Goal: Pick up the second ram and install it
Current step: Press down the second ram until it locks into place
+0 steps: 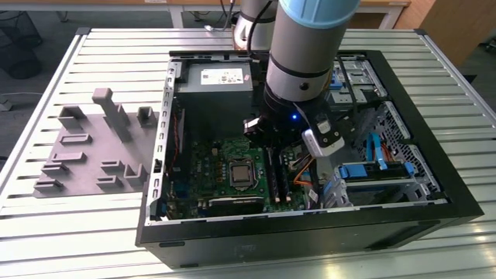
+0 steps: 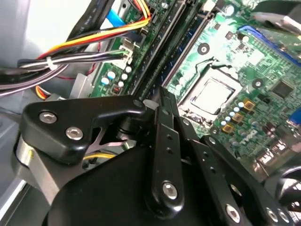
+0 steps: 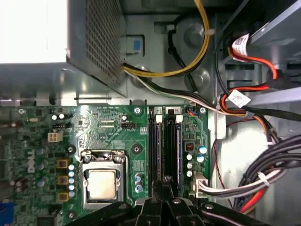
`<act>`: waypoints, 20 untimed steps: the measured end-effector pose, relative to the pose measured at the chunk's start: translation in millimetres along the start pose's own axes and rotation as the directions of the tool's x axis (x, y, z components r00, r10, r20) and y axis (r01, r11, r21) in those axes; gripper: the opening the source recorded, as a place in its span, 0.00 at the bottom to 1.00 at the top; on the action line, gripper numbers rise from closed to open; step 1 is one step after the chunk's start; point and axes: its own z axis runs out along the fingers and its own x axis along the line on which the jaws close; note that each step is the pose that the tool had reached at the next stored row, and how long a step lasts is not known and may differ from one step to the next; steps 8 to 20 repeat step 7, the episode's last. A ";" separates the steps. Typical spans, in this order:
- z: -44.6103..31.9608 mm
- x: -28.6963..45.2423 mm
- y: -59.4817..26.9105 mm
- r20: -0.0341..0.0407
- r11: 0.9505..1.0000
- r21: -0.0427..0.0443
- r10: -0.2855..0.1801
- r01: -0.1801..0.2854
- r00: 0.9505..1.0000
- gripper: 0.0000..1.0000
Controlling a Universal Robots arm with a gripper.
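Note:
My gripper (image 1: 269,146) is down inside the open computer case, over the long memory slots (image 1: 277,181) of the green motherboard (image 1: 225,157). In both wrist views its fingers are drawn together, the tips (image 2: 160,96) sitting at one end of the slots (image 3: 164,141). A slim dark stick, the second ram (image 3: 178,146), stands in the slot nearest the cable side, and it also shows as a dark strip (image 2: 196,26). A second stick fills the neighbouring slot (image 3: 155,141). I cannot tell whether the fingertips (image 3: 162,186) touch the ram.
The processor socket (image 3: 101,181) lies beside the slots. The grey power-supply box (image 1: 220,75) is at the case's far end. Bundled cables (image 3: 254,179) and blue drive bays (image 1: 372,171) crowd the exterior view's right. A grey holder tray (image 1: 93,145) with upright posts sits left of the case.

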 end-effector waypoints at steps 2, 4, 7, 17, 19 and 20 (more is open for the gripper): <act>0.0 0.0 0.1 0.000 1.000 0.000 0.000 0.000 1.000 0.11; -0.3 0.0 0.0 0.000 1.000 0.000 0.000 0.000 1.000 0.11; -0.5 0.0 0.0 0.000 1.000 0.000 0.000 0.000 1.000 0.11; -0.5 0.0 0.0 0.000 1.000 0.000 0.000 0.000 1.000 0.11; -0.5 0.0 0.0 0.000 1.000 0.000 0.000 0.000 1.000 0.11; -0.5 0.0 0.0 0.000 1.000 0.000 0.000 0.000 1.000 0.11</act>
